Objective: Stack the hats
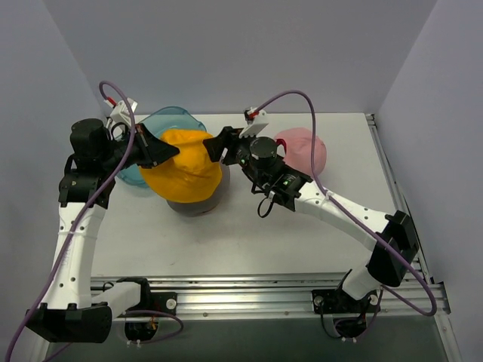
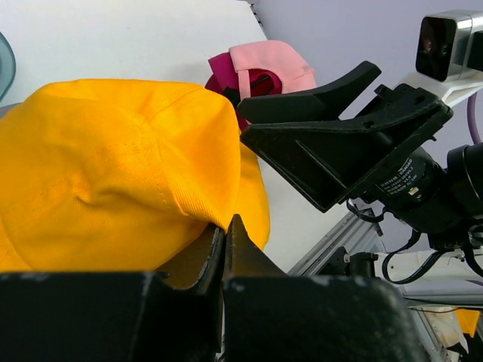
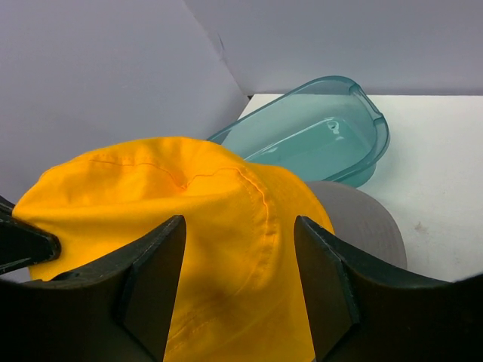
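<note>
The yellow-orange bucket hat (image 1: 183, 170) is held in the air above the grey cap (image 1: 198, 204) at the table's middle left. My left gripper (image 1: 167, 152) is shut on the bucket hat's left edge (image 2: 151, 181); its jaws pinch the brim. My right gripper (image 1: 213, 145) is open at the hat's right side, its fingers (image 3: 155, 279) straddling the yellow cloth (image 3: 219, 241) and closing. The grey cap also shows under the hat in the right wrist view (image 3: 362, 222). The light pink cap (image 1: 302, 148) lies at the back right, on the magenta cap (image 2: 226, 72).
A translucent teal-blue tub (image 1: 162, 124) stands behind the hats at the back left; it also shows in the right wrist view (image 3: 324, 128). Grey walls close in the table on three sides. A metal rail (image 1: 264, 290) runs along the near edge.
</note>
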{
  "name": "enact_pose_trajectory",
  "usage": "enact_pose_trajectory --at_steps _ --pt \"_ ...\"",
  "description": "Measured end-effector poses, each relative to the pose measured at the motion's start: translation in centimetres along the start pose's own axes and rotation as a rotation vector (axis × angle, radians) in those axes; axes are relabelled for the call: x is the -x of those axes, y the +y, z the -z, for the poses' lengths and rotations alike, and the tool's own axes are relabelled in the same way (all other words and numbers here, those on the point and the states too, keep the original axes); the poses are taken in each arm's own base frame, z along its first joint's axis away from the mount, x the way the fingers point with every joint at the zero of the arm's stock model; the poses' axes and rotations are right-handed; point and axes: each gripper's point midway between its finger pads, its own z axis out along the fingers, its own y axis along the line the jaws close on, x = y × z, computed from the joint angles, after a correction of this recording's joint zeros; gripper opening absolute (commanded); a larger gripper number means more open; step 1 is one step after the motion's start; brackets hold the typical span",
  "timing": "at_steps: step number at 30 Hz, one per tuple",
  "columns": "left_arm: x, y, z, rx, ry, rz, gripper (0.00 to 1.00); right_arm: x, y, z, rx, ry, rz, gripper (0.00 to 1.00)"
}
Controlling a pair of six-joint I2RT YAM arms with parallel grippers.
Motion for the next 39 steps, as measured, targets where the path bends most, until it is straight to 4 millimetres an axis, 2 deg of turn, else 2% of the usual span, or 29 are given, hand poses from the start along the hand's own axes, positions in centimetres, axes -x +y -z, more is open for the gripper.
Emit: enact_pose_trajectory --at_steps 3,10,13,17,21,23,24,29,32,35,36,39 --pt "-0.3 0.3 0.3 0.021 -0.014 -0.011 0.02 -0.8 -0.3 0.1 -0.001 0.016 -0.007 0.55" --pt "-1.9 2.9 0.0 0.106 -0.006 0.025 0.02 -3.1 -1.6 0.3 -0.025 0.057 0.004 0.51" --pt "-2.7 4.0 -0.2 0.142 0.000 0.043 0.02 -3.6 -1.8 -0.1 -0.028 0.063 0.004 0.45" --pt "-3.9 5.5 0.0 0.202 -0.012 0.078 0.02 -4.5 -2.2 -0.6 -0.036 0.076 0.005 0.26" --pt "-5.0 6.8 0.2 0.249 -0.038 0.126 0.02 -5.4 -2.5 -1.2 -0.044 0.091 0.010 0.16" --pt "-5.5 7.4 0.0 0.262 -0.044 0.151 0.02 -5.6 -2.5 -1.6 -0.047 0.096 0.014 0.04" --pt "-5.7 7.8 -0.2 0.266 -0.047 0.162 0.02 -5.6 -2.5 -1.7 -0.048 0.098 0.020 0.01" --pt "-6.0 9.1 -1.3 0.282 -0.050 0.204 0.03 -4.8 -2.4 -1.9 -0.059 0.085 0.038 0.00" --pt "-5.6 9.4 -1.3 0.299 -0.070 0.206 0.11 -4.0 -1.8 -2.0 -0.060 0.079 0.054 0.00" --pt "-4.9 9.5 -0.9 0.321 -0.109 0.203 0.38 -2.8 -1.0 -2.1 -0.051 0.064 0.066 0.00" --pt "-4.7 9.5 -0.7 0.327 -0.123 0.206 0.50 -2.5 -0.7 -2.1 -0.047 0.059 0.067 0.00" --pt "-3.9 9.5 -0.1 0.338 -0.165 0.216 0.58 -2.2 -0.5 -2.2 -0.046 0.057 0.069 0.01"
